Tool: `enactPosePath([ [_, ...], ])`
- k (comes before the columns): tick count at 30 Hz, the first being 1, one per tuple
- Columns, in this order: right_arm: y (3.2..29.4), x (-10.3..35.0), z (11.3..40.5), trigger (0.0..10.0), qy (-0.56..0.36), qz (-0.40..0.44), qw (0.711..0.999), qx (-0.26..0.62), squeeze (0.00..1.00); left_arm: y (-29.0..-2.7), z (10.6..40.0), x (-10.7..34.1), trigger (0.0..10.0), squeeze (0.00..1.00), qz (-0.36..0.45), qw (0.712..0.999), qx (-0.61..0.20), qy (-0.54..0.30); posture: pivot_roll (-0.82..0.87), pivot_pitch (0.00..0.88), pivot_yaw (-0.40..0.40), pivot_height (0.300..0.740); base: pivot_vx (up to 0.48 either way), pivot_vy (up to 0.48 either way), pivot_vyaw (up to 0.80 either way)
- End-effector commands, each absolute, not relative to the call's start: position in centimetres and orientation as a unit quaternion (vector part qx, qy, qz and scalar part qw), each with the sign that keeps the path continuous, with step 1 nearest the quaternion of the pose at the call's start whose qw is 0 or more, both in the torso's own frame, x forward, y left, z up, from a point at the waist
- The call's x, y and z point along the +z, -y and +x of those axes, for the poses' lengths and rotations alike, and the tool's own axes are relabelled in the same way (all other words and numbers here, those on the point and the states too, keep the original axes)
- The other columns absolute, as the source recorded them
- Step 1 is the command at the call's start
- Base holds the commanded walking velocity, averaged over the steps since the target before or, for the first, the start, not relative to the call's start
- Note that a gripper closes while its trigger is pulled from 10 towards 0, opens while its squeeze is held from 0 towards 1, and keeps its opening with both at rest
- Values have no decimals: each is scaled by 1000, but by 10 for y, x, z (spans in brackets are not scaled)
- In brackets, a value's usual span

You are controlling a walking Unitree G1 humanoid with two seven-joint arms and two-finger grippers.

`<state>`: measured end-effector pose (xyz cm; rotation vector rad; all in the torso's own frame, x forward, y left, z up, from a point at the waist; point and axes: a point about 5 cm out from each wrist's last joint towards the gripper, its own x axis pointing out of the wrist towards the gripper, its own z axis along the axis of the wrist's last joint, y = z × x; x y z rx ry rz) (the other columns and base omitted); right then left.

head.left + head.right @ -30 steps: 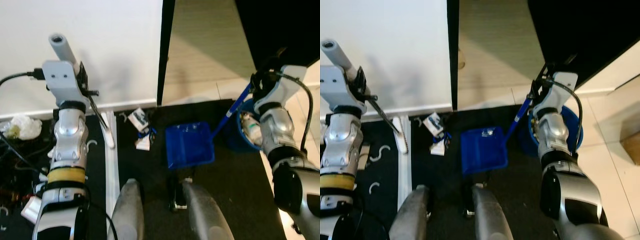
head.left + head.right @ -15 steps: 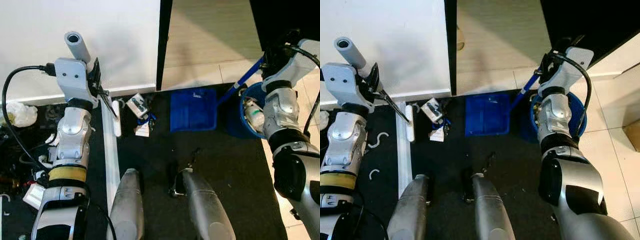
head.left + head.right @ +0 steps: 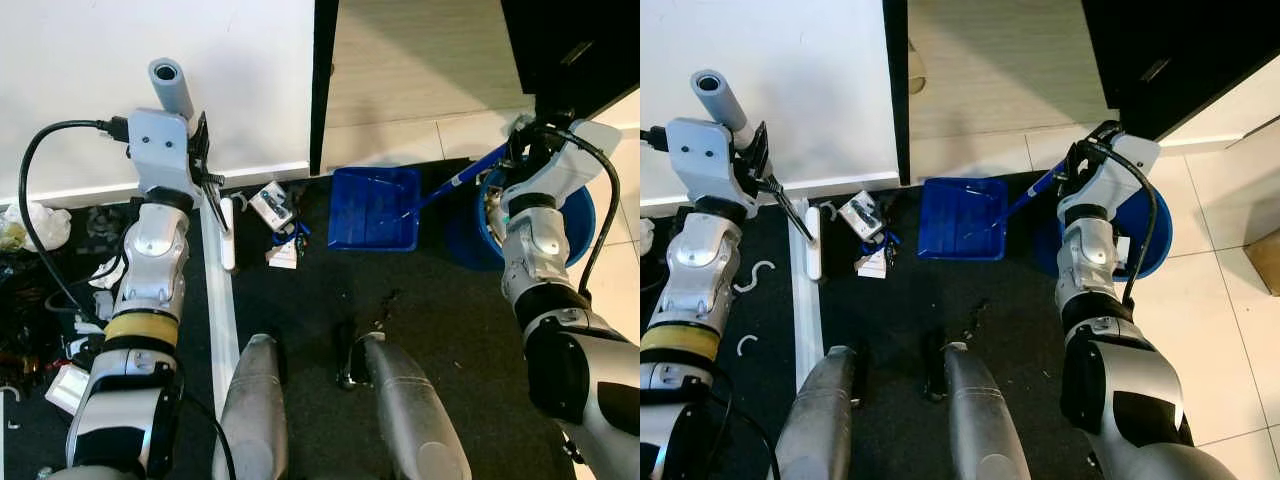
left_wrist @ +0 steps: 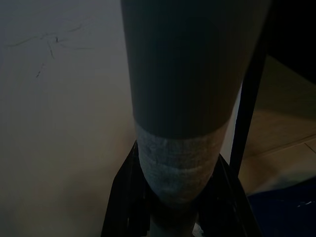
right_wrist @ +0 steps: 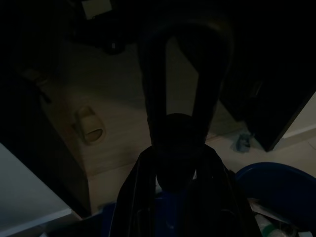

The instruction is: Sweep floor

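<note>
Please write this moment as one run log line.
left gripper: shut on broom handle | right gripper: shut on dustpan handle | litter: unswept

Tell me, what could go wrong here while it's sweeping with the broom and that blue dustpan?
The litter pile lies beside the blue dustpan, not in it; a sweep by the broom held in the left gripper might scatter it over the dark mat.

The right gripper holds the dustpan's handle right above the blue bin; a careless swing could knock it.

Loose cables near the left arm could snag.
</note>
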<state>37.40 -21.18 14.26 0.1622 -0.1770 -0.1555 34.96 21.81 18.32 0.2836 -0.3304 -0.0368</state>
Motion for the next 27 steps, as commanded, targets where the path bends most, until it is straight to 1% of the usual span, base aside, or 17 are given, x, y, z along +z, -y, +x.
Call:
enactPosePath([
  [1, 206, 89, 357, 10000, -44, 100, 992, -66, 0, -224, 349, 183, 10000, 0, 164, 973, -19, 164, 131, 474, -66, 740, 0, 0, 0],
  [10, 224, 110, 367, 10000, -34, 102, 993, -48, 0, -228, 350, 185, 10000, 0, 166, 972, -17, 168, 135, 468, -76, 740, 0, 0, 0],
  [15, 246, 143, 378, 10000, -16, 75, 996, -34, 0, -236, 350, 186, 10000, 0, 173, 970, -6, 171, 133, 464, -82, 740, 0, 0, 0],
  [23, 256, 169, 385, 10000, -8, 55, 998, -14, 0, -237, 352, 189, 10000, 0, 175, 969, -4, 176, 132, 460, -80, 740, 0, 0, 0],
  [27, 258, 174, 387, 10000, -12, 38, 999, -6, 0, -237, 353, 190, 10000, 0, 174, 969, -4, 177, 130, 459, -78, 740, 0, 0, 0],
])
